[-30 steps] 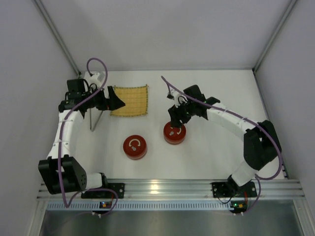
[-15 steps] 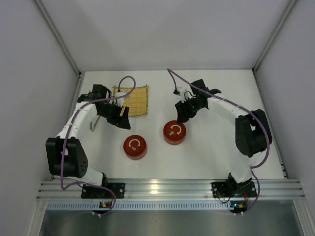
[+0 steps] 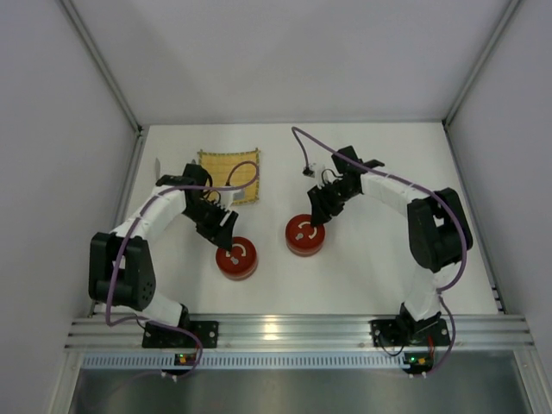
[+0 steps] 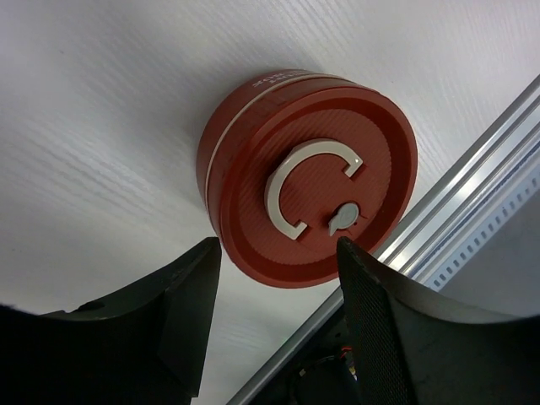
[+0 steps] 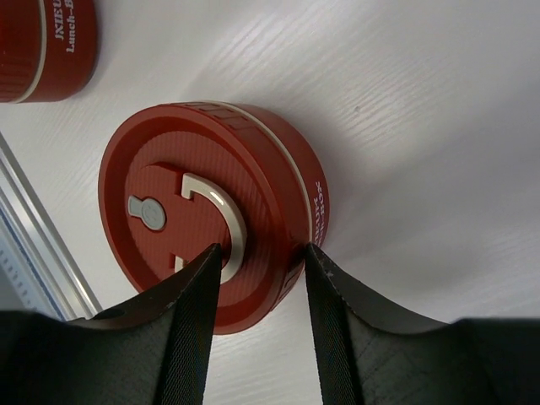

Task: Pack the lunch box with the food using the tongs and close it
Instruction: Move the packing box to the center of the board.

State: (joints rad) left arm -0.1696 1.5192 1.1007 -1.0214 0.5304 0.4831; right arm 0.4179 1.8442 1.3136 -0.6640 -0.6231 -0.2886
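Left lunch box (image 3: 243,264) and right lunch box (image 3: 304,241), round, red, lids on, side by side between the middle of the bench (image 3: 379,259) and its front edge. Above the left one, left tool (image 4: 278,250), fingers apart, gripping nothing. Over the right one, right tool (image 5: 257,258), likewise apart, framing the lid's near rim (contact unclear). Yellow mat (image 3: 231,166) toward the back-left corner.

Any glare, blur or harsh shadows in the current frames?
Top external: even light, soft shadows, one bright reflection on the aluminium rail. Left wrist: left lunch box sharp, left fingers dark and slightly soft. Right wrist: right lunch box crisp, side lettering visible; right fingers nearly black.
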